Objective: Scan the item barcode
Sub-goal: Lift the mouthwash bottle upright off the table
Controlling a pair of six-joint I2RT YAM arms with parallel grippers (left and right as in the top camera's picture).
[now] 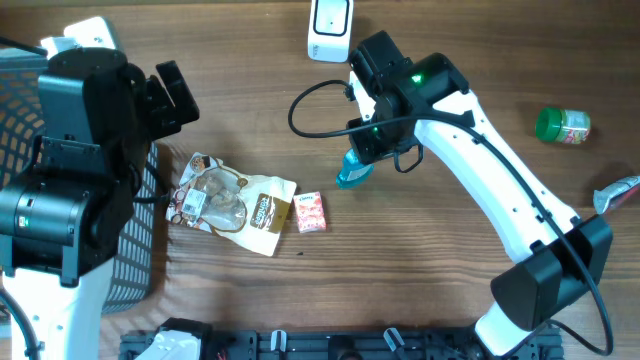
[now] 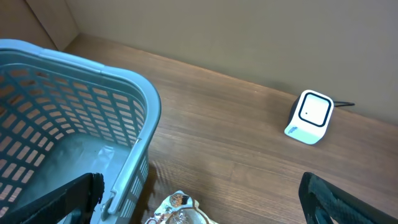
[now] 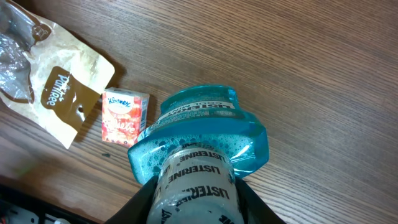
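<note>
A blue Listerine mouthwash bottle [image 3: 199,140] is held by its sealed neck, its body hanging just above the wood. My right gripper [image 3: 196,196] is shut on that neck, one black finger on each side. From overhead, the bottle [image 1: 351,170] hangs below my right gripper [image 1: 366,138], a short way in front of the white barcode scanner [image 1: 330,24]. The scanner [image 2: 309,117] also stands upright at the back in the left wrist view. My left gripper [image 2: 199,208] is open and empty, beside the basket and above the pouch's top edge.
A light blue plastic basket [image 1: 135,255] stands at the left edge. A brown-and-white coffee pouch [image 1: 235,200] and a small Kleenex pack [image 1: 311,212] lie mid-table. A green-capped jar [image 1: 562,125] and a tube [image 1: 618,192] lie at the far right.
</note>
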